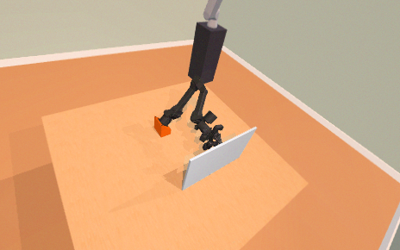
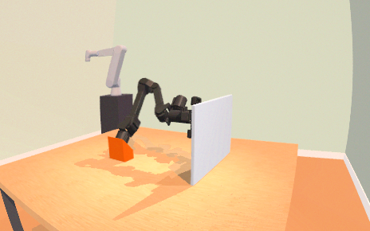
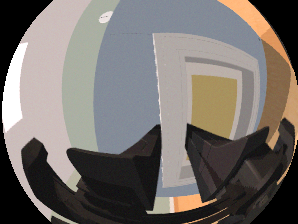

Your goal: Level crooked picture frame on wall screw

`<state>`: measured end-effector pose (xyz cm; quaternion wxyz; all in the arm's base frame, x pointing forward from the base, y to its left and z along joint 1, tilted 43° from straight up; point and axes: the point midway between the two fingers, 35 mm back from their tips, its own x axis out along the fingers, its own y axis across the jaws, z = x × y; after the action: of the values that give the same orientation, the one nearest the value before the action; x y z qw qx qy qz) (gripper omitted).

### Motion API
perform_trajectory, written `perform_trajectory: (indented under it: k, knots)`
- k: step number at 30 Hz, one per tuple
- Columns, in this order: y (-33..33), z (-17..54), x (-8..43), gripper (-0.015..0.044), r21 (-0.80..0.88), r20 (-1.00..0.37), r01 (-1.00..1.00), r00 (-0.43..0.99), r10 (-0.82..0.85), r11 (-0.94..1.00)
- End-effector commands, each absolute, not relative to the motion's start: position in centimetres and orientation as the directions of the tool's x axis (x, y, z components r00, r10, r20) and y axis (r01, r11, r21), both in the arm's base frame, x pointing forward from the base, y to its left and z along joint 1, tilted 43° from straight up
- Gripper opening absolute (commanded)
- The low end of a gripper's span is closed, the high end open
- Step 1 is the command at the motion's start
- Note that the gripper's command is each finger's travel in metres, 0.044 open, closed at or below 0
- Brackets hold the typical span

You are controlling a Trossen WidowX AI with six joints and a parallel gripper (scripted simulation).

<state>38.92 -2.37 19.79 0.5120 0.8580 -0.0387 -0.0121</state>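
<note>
The picture frame [image 3: 170, 90] has a pale grey rim around a yellow picture and hangs against the blue-grey face of the upright panel [image 3: 125, 75] [image 1: 221, 163] [image 2: 213, 137]. The wrist view is turned on its side, the table showing at its right. My gripper [image 3: 171, 128] is shut on the frame's rim, one finger along its outer edge and the other at its inner side. In this view the outer edge leans slightly; I cannot tell how far from level the frame is. The screw and notched strip are hidden. In the top and exterior views the panel hides the frame and the fingertips.
The panel stands upright on the wooden table [image 1: 108, 172] [image 2: 251, 195]. The arm's orange base block [image 1: 161, 127] [image 2: 120, 150] is on the table to the panel's left. A dark pedestal [image 1: 207, 52] [image 2: 116, 113] with a pale arm [image 2: 116, 68] stands beyond the table.
</note>
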Motion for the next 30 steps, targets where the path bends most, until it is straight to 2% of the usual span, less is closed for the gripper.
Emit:
perform_trajectory:
  k: [1, 30]
  knots:
    - [-2.36, 19.78, 38.92, 0.0000, 0.866, 0.019, -0.055, 0.997, -0.076, -0.497]
    - [-2.50, 19.92, 38.90, 0.0000, 0.780, 0.019, -0.063, 0.997, -0.076, -0.622]
